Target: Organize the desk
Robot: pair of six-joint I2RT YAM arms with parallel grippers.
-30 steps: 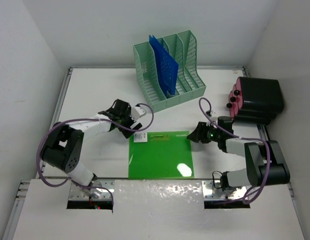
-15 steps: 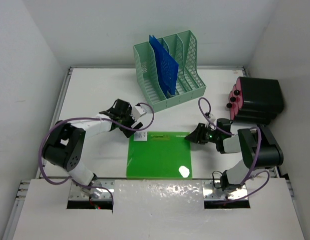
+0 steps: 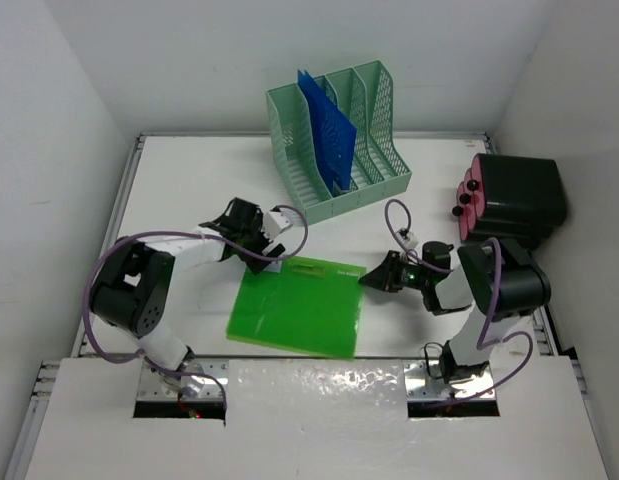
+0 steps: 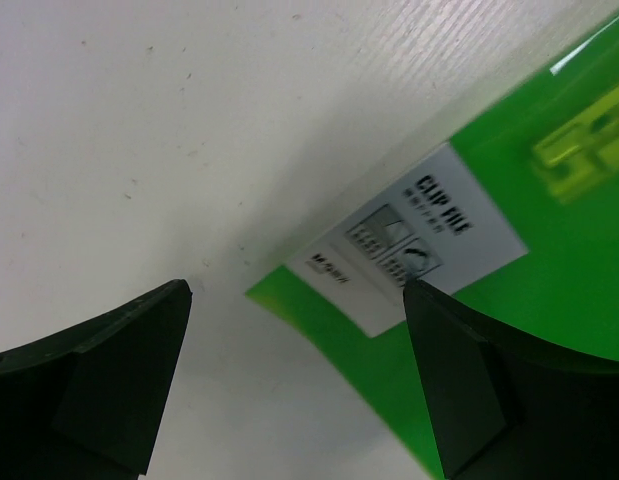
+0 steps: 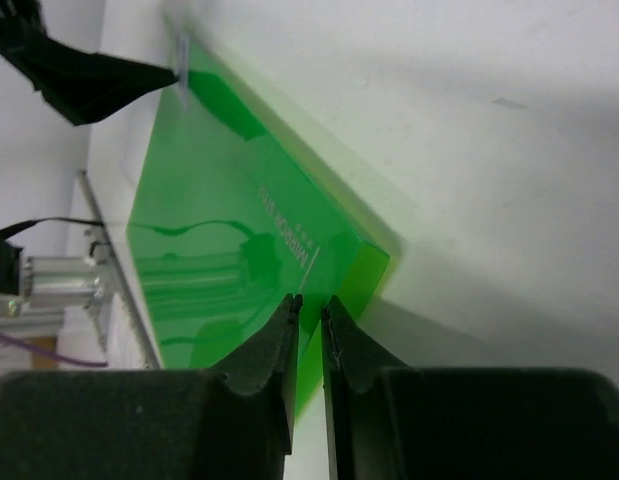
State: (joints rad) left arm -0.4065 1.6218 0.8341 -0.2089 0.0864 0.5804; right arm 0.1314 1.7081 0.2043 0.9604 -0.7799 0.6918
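R gripper [image 5: 307, 310] pinches green file's [image 3: 289, 310] edge just above desk [image 3: 179, 200]; L gripper [image 4: 299, 290] wide.

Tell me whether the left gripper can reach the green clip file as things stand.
Probably yes: the left gripper hangs open right over a corner of the clip file, nothing between.

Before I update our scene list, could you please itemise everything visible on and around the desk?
desk: one, white, beneath everything
clip file: one, green, near centre of the desk
file rack: one, mint green, far centre
blue file: at least one, standing in the rack
case: one, black, right edge
drawer fronts: several, pinkish red, at the case's left side
left gripper: one, black, open around the clip file's labelled corner
right gripper: one, black, shut on the clip file's far right corner
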